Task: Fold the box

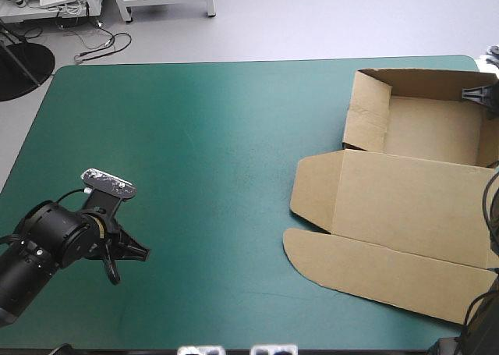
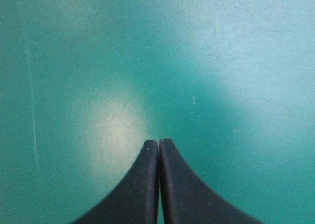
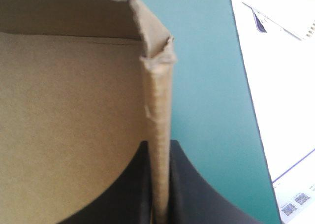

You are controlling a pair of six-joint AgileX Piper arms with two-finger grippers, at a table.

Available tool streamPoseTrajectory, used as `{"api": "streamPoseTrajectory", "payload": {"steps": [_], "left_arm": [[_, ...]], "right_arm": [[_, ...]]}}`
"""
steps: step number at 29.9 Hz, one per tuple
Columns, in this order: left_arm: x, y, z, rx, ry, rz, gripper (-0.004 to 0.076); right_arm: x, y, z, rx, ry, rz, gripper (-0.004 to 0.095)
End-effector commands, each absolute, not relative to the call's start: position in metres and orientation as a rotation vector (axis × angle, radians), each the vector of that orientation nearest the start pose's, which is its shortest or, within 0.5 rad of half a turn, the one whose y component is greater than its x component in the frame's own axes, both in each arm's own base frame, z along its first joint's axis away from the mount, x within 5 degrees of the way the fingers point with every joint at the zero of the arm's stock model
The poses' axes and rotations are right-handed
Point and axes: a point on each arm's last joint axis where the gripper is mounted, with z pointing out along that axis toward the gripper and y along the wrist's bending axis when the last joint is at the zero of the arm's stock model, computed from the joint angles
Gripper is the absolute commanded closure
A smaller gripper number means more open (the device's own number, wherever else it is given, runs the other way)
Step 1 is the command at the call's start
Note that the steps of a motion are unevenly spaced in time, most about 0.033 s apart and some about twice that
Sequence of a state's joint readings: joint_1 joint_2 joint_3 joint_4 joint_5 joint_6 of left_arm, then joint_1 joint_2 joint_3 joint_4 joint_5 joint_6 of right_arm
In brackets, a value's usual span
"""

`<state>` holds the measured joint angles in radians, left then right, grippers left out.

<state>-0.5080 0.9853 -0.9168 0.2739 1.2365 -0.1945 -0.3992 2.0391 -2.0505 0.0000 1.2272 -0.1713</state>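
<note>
Between the black fingers of the right claw (image 3: pixel 158 150) stands one raised wall of the brown box (image 3: pixel 74 111). The fingers are all but together, with the board clamped between them. That wall runs straight ahead of the claw to a creased corner, where it meets the next wall. The tray floor lies on one side of the fingers and the bare teal-green cover (image 1: pixel 195 175) on the other. From above, the box sits at the table's far right. Its long axis runs from the walled tray at the far end, through the flat lid (image 1: pixel 413 203), to the rounded tuck flap (image 1: pixel 366 265) nearest the robot. The left claw (image 2: pixel 158 143) is well apart from all of it, low over bare cover near the table's near left corner, with its fingers pressed together on nothing. The right arm is plainly the nearer one, already at the tray. Any further work on the lid would probably ask the left arm to cross toward the board's left edge.
</note>
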Motion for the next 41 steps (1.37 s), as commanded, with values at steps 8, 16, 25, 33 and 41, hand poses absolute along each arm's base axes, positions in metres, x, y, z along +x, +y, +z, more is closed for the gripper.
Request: {"api": "streamPoseTrajectory", "payload": {"steps": [8,16,25,33,41], "left_arm": [[0.150,-0.056,0.334,0.472,2.630,0.173,0.0732],[0.150,-0.057,0.344,0.461,2.605,0.160,0.0733],[0.151,-0.057,0.346,0.459,2.590,0.151,0.0733],[0.154,-0.059,0.347,0.460,2.556,0.133,0.0733],[0.154,-0.059,0.347,0.460,2.554,0.131,0.0733]], "right_arm": [[0.412,-0.205,0.314,0.395,2.635,-0.116,0.0903],[0.402,-0.212,0.339,0.357,2.556,-0.207,0.0196],[0.365,-0.192,0.421,0.374,2.342,-0.168,-0.0009],[0.327,-0.114,0.493,0.020,2.166,0.161,0.0635],[0.286,-0.014,0.534,-0.353,2.060,0.126,0.0913]]}}
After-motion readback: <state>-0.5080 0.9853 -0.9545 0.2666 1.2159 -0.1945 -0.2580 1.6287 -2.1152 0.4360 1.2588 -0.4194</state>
